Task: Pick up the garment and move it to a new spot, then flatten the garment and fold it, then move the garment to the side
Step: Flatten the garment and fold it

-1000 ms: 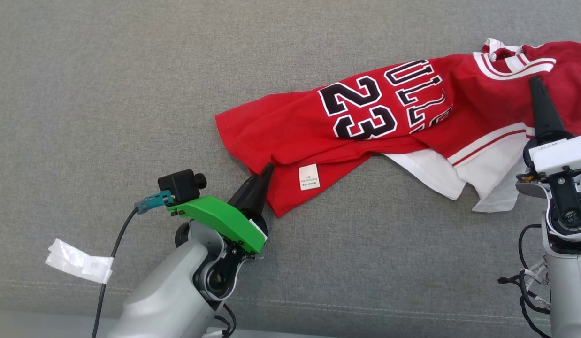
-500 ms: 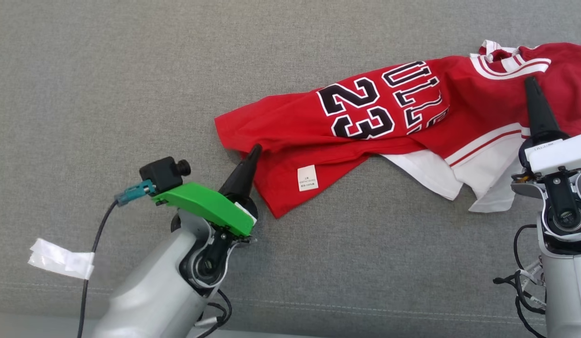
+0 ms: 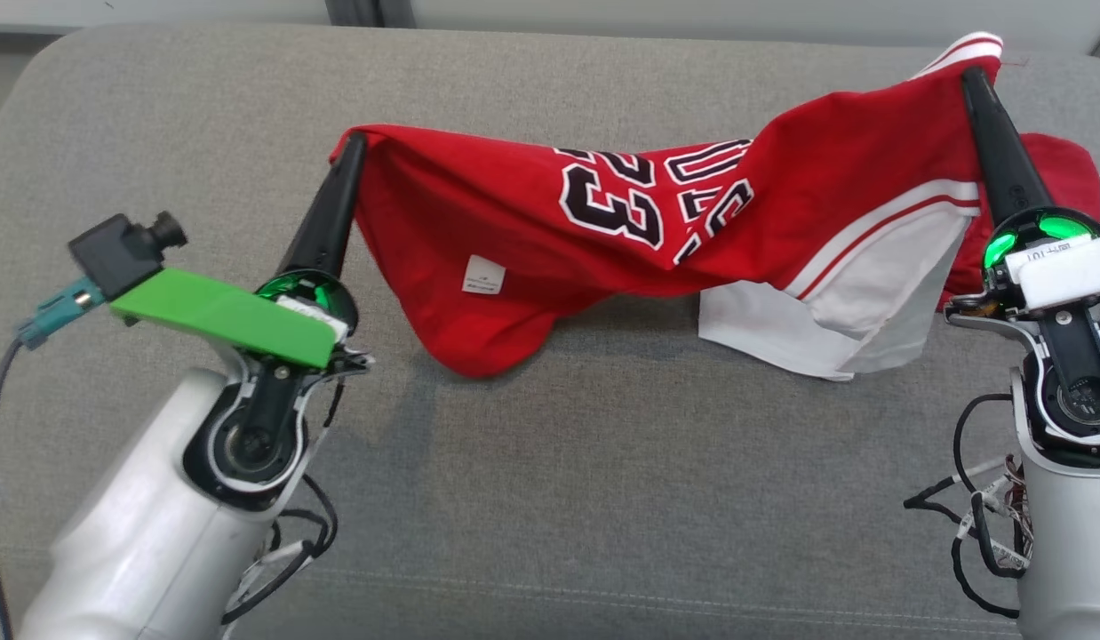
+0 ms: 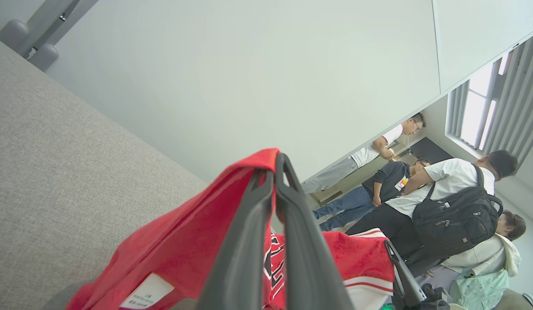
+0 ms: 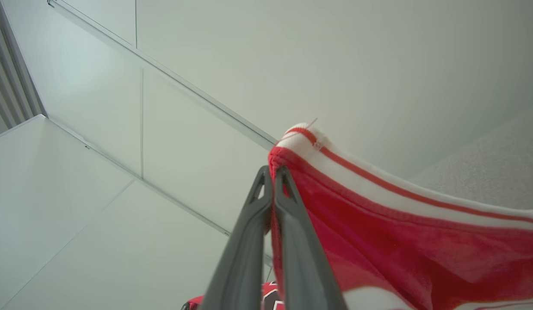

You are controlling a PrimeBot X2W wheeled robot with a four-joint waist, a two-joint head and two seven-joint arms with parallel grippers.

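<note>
Left claw [image 3: 354, 139] and right claw [image 3: 970, 76] are each clamped on 1 end of the red jersey [image 3: 514, 196] — stretching it above the grey sofa [image 3: 603, 462] for carrying; its sagging middle probably touches the sofa.

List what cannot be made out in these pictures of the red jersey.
- Label print on the jersey: too small to read in the head view; cut off by the bottom edge in the left wrist view.
- Lettering beside the 23: folds hide part of it, head view.
- Jersey edge inside the left tool: its fingers cover it, left wrist view.
- Jersey part behind the right tool: the arm hides it, head view.
</note>
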